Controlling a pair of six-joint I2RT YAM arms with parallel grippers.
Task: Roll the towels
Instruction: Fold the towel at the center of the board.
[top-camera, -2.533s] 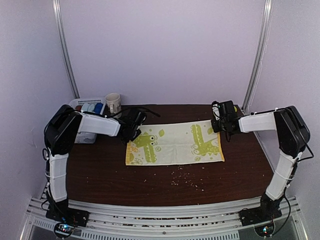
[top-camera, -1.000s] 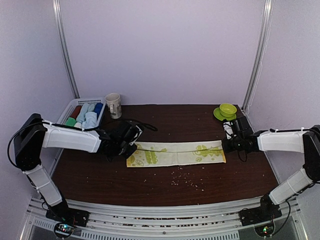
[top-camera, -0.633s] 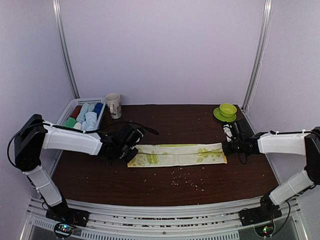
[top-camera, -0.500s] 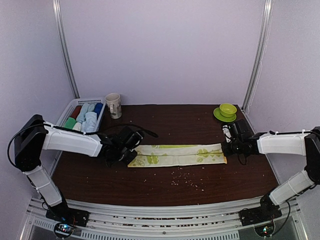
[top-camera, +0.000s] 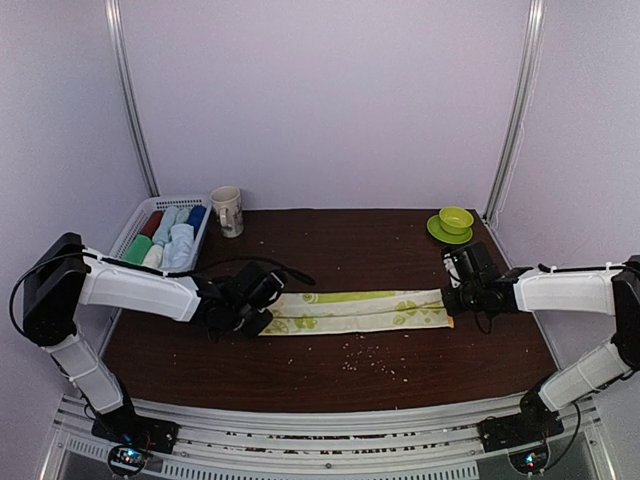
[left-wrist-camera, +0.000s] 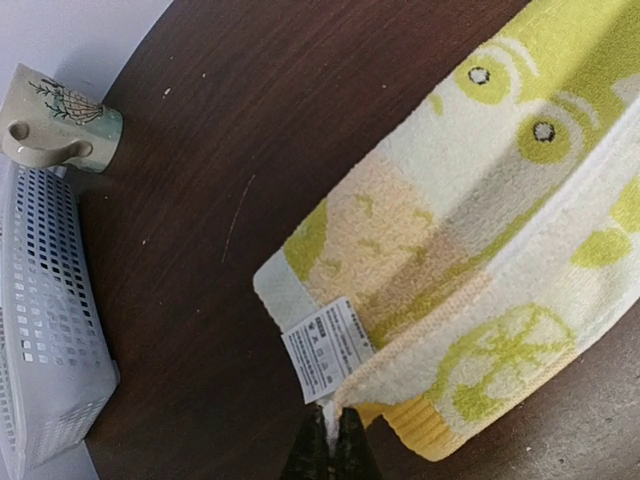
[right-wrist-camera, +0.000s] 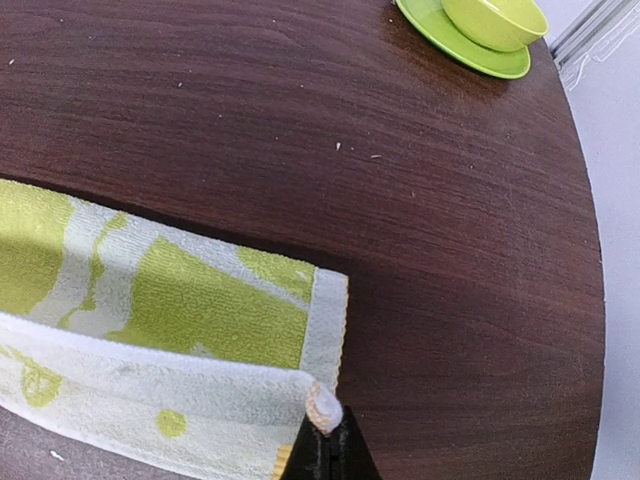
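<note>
A white towel with yellow-green print lies folded lengthwise into a long strip across the middle of the brown table. My left gripper is shut on the towel's left corner, beside its white care label. My right gripper is shut on the towel's right corner, which is lifted slightly above the lower layer. The upper layer is folded over the lower one. Rolled towels in several colours sit in the basket at back left.
A white slatted basket stands at the back left edge, a beige mug next to it. A green bowl on a green saucer is at back right. Small crumbs lie in front of the towel.
Both grippers have drawn the towel's far edge toward the near edge, turning the flat open towel into a narrow doubled strip. Both arms came lower and nearer.
</note>
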